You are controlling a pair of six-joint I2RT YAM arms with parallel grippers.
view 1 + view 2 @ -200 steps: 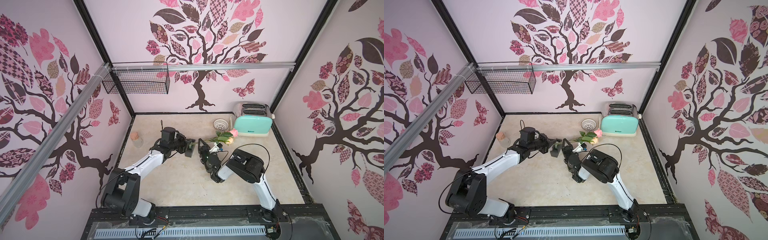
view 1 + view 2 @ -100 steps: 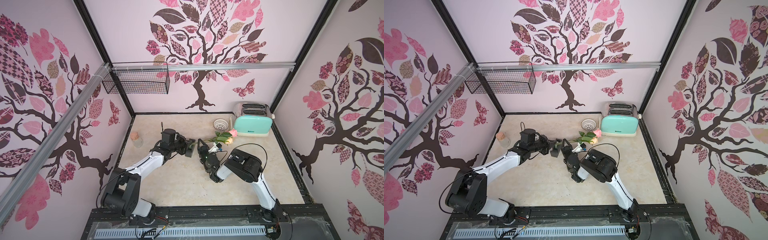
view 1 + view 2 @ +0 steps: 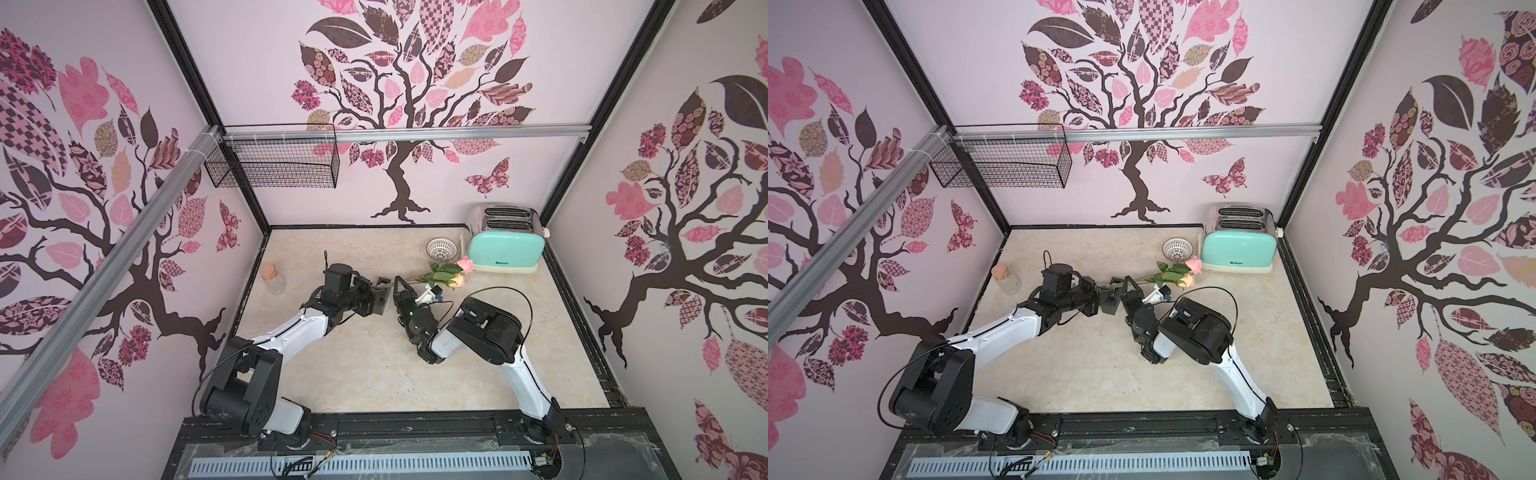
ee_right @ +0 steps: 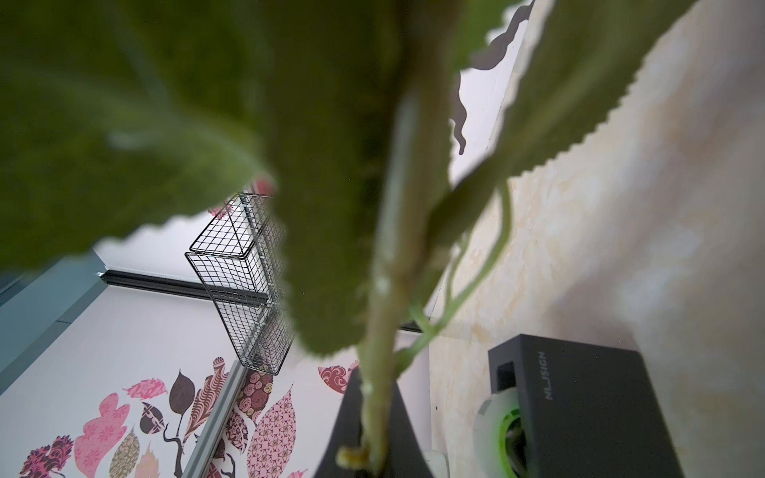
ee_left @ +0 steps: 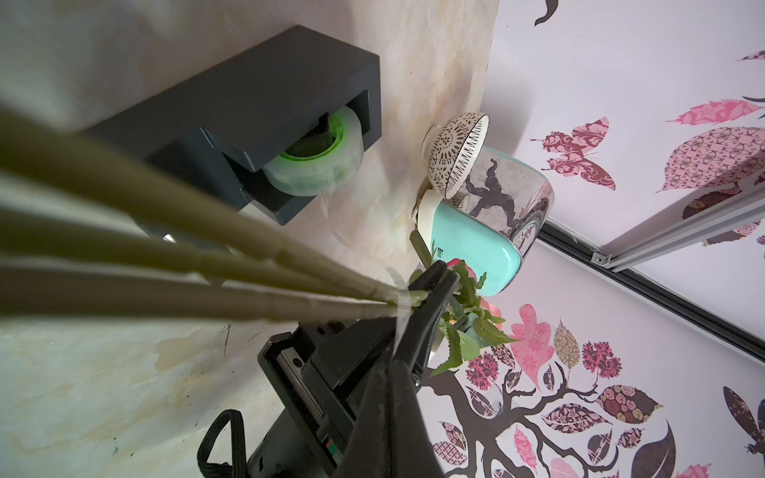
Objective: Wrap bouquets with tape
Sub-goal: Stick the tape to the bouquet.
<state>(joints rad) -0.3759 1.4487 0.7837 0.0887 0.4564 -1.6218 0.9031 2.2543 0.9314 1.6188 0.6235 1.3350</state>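
counts first: three long-stemmed roses (image 3: 446, 275) with green leaves. we count three stems (image 5: 165, 296) in the left wrist view, but only two blooms in both top views, one pink, one peach; the third bloom we can't make out. one black oblong tape dispenser (image 5: 248, 103) holding one clear tape roll (image 5: 318, 169) on a green core. one white mesh bowl (image 3: 442, 248), one mint toaster (image 3: 505, 249), one corked glass jar (image 3: 274, 280), one black wire basket (image 3: 274, 164) hung on the rail. two arms.

roses are held above the beige surface (image 3: 374, 374), roughly level, mid-surface, blooms toward the toaster. a thin strip of clear tape (image 5: 402, 308) crosses the stems where they converge. right tool (image 5: 434, 285) is clamped on the stems right at that strip. left tool (image 3: 381, 286) is closed on the end of the tape strip. dispenser sits on the surface just beside the left tool.

left arm is stretched forward from its base, wrist turned toward the right arm. right arm is folded, elbow high, forearm doubling back toward centre, tool pointing at the back wall.
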